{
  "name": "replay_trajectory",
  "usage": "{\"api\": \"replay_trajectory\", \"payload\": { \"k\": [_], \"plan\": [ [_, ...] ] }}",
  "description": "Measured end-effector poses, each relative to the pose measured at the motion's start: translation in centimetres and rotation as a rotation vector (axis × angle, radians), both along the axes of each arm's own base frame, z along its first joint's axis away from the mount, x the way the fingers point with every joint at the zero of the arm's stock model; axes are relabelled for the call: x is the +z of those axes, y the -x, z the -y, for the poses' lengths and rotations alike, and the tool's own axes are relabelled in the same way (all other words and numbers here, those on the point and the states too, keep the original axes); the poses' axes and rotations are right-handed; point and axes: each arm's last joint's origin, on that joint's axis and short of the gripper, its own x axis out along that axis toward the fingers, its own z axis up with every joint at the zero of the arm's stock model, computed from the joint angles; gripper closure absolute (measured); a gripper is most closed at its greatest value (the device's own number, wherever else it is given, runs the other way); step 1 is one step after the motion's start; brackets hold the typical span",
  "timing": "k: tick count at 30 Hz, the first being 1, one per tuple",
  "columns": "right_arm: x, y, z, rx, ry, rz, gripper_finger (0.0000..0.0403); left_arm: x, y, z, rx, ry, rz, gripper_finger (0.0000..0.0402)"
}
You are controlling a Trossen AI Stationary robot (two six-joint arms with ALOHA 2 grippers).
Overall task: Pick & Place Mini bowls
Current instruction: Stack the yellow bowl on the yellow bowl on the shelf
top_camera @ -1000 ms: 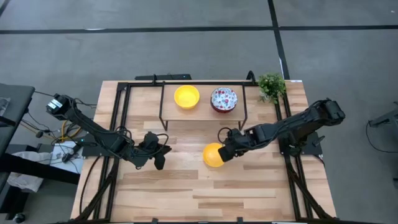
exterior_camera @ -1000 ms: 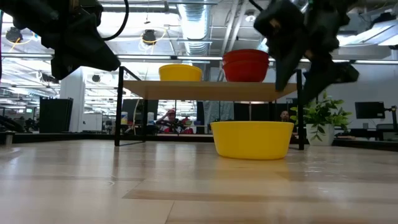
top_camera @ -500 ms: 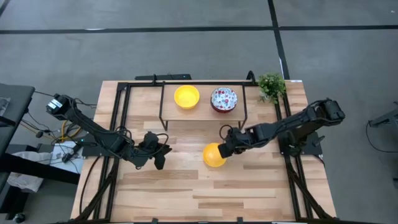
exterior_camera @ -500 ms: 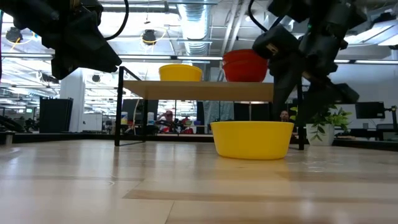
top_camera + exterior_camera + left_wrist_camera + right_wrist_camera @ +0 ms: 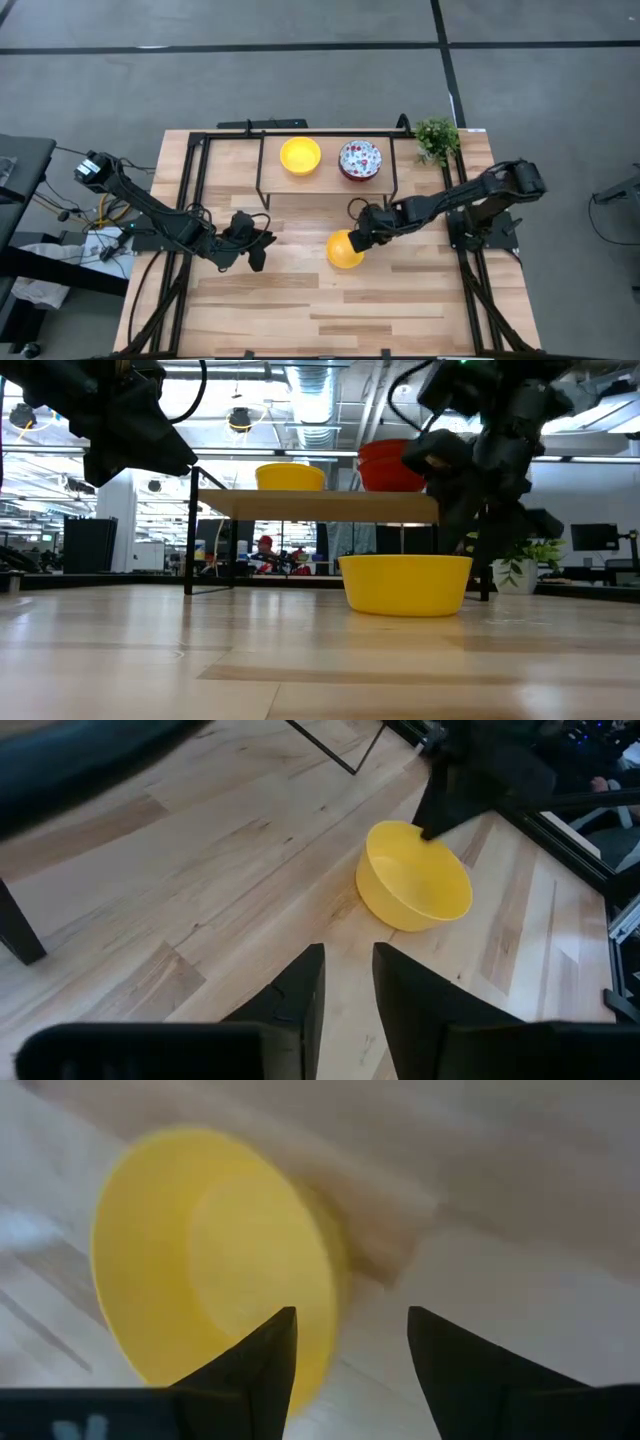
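A plain yellow mini bowl (image 5: pixel 345 250) stands upright on its base on the table, also seen in the low view (image 5: pixel 405 585). My right gripper (image 5: pixel 362 238) hangs open over its far-right rim; in the right wrist view the open right gripper (image 5: pixel 350 1330) has one finger over the bowl's hollow (image 5: pixel 220 1250) and one outside, with no touch showing. Another yellow bowl (image 5: pixel 300 155) and a red floral bowl (image 5: pixel 360 160) sit on a raised shelf. My left gripper (image 5: pixel 255 245) waits left of the bowl, narrowly open, above bare table (image 5: pixel 349 982).
The wooden shelf (image 5: pixel 320 505) on thin black legs spans the far middle of the table. A green plant (image 5: pixel 436 138) stands at the far right corner. A black frame (image 5: pixel 200 150) runs along the table's edges. Bare wood lies toward the near edge.
My right gripper has moved a little toward the table's left and down, closing in on the yellow bowl's right rim. The bowl has stayed where it was.
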Motion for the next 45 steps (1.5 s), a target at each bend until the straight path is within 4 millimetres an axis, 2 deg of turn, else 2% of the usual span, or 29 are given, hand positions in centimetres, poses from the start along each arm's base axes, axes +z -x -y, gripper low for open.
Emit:
{"api": "replay_trajectory", "payload": {
  "k": [4, 9, 18, 23, 26, 30, 35, 42, 45],
  "plan": [
    [-2.0, -1.0, -0.5, 0.032, -0.032, -0.026, 0.0216, 0.0, 0.0, 0.0, 0.000, 0.000, 0.000, 0.0315],
    [-2.9, -1.3, -0.5, 0.034, -0.034, -0.033, 0.0225, 0.0, 0.0, 0.0, 0.000, 0.004, 0.006, 0.0315],
    [-2.4, -1.3, -0.6, 0.077, -0.013, -0.007, 0.0325, 0.1, -0.1, 0.0, 0.000, 0.007, 0.010, 0.0315],
    [-2.4, -1.2, -1.6, 0.116, -0.009, -0.003, 0.0391, 0.1, -0.1, 0.0, 0.000, 0.008, 0.011, 0.0315],
    [-1.8, -1.0, -2.5, 0.139, 0.012, 0.003, 0.0395, 0.1, -0.1, 0.0, 0.001, 0.009, 0.012, 0.0315],
    [0.1, -1.0, -3.9, 0.183, 0.077, 0.023, 0.0400, 0.2, -0.1, 0.1, 0.001, 0.016, 0.020, 0.0315],
    [4.1, -1.2, -5.5, 0.243, 0.212, 0.124, 0.0401, 0.4, -0.3, 0.2, 0.002, 0.034, 0.049, 0.0315],
    [10.7, -2.4, -5.5, 0.277, 0.587, 0.274, 0.0402, 1.3, -0.9, 0.3, 0.009, 0.088, 0.146, 0.0315],
    [13.2, -3.3, -5.4, 0.296, 0.784, 0.311, 0.0402, 2.3, -1.4, 0.3, -0.006, 0.064, 0.231, 0.0315]
  ]
}}
